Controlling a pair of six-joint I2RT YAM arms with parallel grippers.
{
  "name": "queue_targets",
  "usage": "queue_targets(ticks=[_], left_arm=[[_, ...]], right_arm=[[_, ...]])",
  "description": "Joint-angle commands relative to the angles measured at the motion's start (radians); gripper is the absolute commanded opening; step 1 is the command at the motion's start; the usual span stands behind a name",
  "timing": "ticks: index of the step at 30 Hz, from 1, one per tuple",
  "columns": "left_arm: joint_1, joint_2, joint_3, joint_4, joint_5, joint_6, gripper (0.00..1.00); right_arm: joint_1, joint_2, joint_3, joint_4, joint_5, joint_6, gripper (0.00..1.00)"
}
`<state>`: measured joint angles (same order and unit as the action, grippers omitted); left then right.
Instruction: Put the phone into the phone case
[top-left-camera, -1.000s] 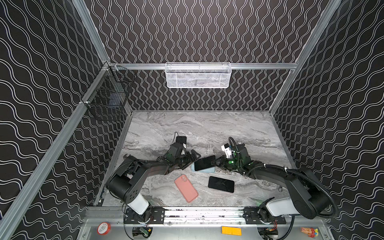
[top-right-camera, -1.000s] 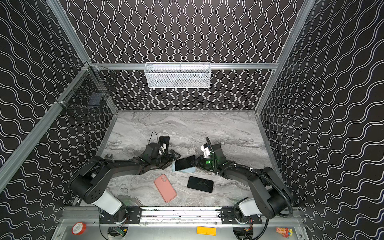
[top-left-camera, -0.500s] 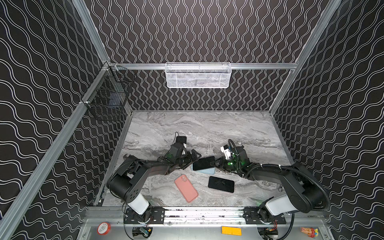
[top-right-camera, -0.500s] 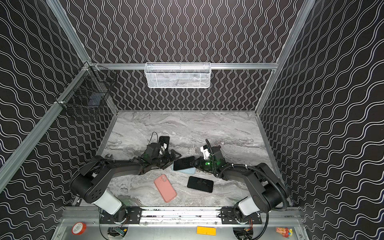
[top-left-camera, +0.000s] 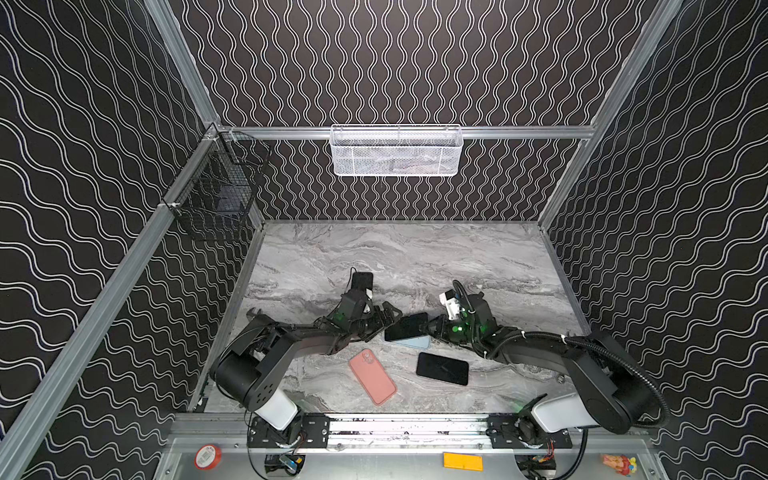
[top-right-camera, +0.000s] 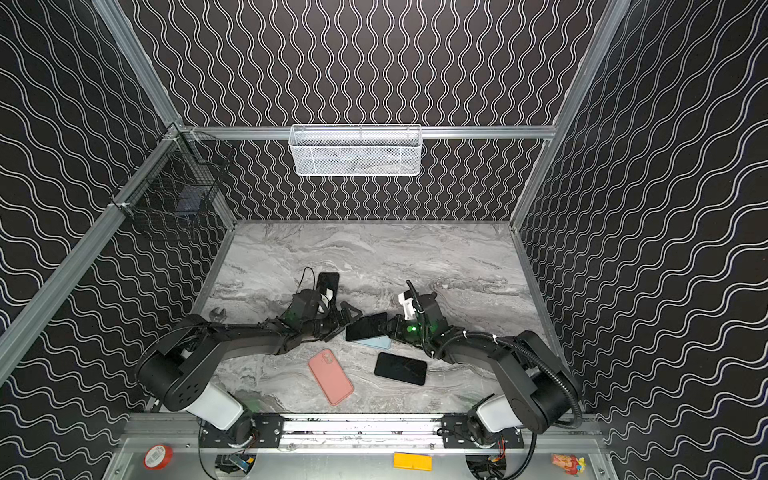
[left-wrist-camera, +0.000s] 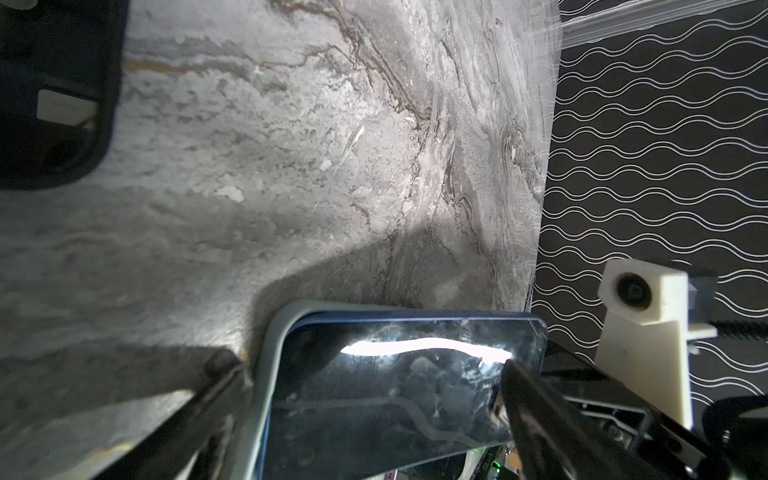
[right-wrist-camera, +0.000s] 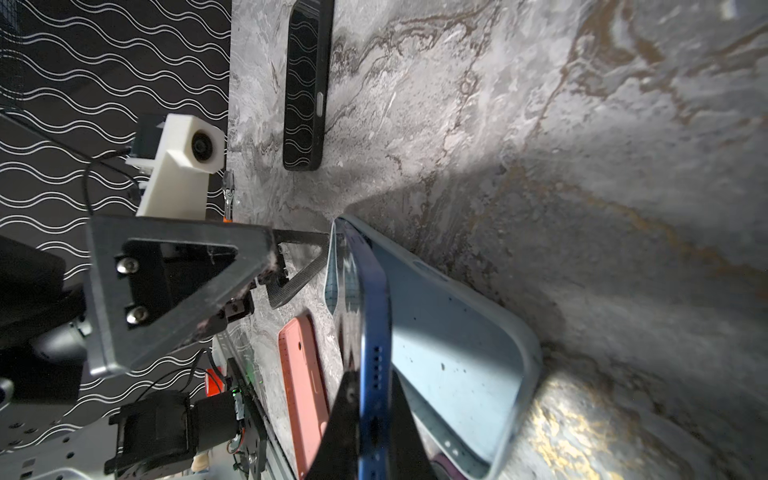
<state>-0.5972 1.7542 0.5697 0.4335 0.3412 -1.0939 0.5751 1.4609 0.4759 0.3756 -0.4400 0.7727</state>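
Observation:
A phone (top-left-camera: 406, 326) (top-right-camera: 366, 326) with a dark screen and a blue edge (right-wrist-camera: 374, 332) is tilted over a light blue phone case (top-left-camera: 415, 342) (right-wrist-camera: 449, 332) that lies open side up on the marble table. The phone's far end sits in the case's end (left-wrist-camera: 270, 353); the held end is raised. My right gripper (top-left-camera: 432, 328) (right-wrist-camera: 372, 390) is shut on the phone's near end. My left gripper (top-left-camera: 388, 320) (left-wrist-camera: 368, 365) is open, one finger (left-wrist-camera: 208, 382) outside the case rim and the other finger (left-wrist-camera: 536, 407) at the phone's opposite side.
A pink phone case (top-left-camera: 372, 376) (right-wrist-camera: 299, 374) and a black phone (top-left-camera: 442, 368) lie in front of the grippers. Another black phone (top-left-camera: 361, 281) (right-wrist-camera: 307, 83) lies behind the left wrist. A white basket (top-left-camera: 395, 151) and a black wire basket (top-left-camera: 216, 199) hang on the walls.
The right gripper has moved the phone slightly left, toward the left gripper. The left gripper has stayed open in about the same place.

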Motion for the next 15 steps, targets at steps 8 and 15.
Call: queue_targets(ticks=[8,15], left_arm=[[-0.065,0.027,-0.005,-0.033,0.041,-0.062,0.98],[-0.075,0.032,0.001,-0.031,0.035,-0.072,0.98]], right_arm=[[0.057,0.019,-0.038,-0.239,0.19,-0.042,0.17],[0.094,-0.002,-0.043,-0.265,0.234,-0.053,0.22]])
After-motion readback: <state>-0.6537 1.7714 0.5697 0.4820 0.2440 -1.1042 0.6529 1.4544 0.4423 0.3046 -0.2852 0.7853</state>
